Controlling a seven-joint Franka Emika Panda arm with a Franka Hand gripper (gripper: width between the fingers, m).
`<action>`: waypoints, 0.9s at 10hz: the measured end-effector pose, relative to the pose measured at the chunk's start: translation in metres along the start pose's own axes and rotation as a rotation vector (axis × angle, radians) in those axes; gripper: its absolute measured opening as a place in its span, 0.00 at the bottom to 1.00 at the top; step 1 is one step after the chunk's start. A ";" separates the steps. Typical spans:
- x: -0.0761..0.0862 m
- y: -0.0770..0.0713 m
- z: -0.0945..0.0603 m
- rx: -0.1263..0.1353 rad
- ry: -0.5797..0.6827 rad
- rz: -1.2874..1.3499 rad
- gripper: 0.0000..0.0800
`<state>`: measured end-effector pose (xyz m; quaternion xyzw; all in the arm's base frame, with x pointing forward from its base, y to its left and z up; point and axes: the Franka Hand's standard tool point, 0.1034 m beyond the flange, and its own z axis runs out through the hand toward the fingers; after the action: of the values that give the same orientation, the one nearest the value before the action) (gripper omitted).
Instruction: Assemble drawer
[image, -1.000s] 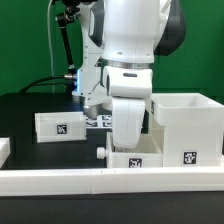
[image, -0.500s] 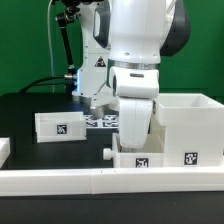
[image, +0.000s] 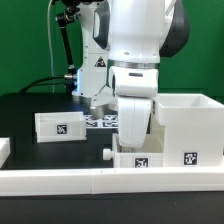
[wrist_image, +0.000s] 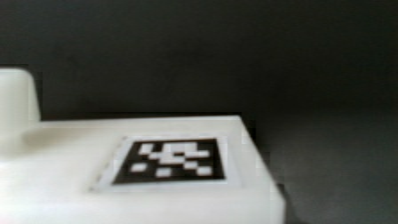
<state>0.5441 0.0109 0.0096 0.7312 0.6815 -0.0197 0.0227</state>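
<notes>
The large white open casing (image: 186, 125) stands at the exterior view's right. A shallow white tray (image: 128, 161) with a white knob (image: 107, 153) lies against the casing's left side, just behind the rail. My gripper (image: 135, 147) is straight down on this tray; the hand hides the fingers, so their hold does not show. The wrist view shows a white tagged surface (wrist_image: 173, 160) very close up, with no fingers visible. A second tagged tray (image: 60, 126) sits apart at the exterior view's left.
A long low white rail (image: 60, 181) runs along the front edge. The marker board (image: 100, 121) lies behind the arm on the black table. A white block (image: 4, 148) sits at the far left. Cables and a stand rise at the back left.
The arm and the knobbed tray under it shifted slightly toward the exterior view's right, closer to the casing, a second ago; nothing has moved in the last half second.
</notes>
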 end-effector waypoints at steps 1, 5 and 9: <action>-0.002 0.000 0.000 0.005 -0.001 0.008 0.19; -0.006 0.007 -0.024 0.016 -0.009 0.064 0.74; -0.038 0.026 -0.045 0.021 -0.019 0.039 0.81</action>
<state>0.5672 -0.0257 0.0566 0.7444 0.6665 -0.0336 0.0219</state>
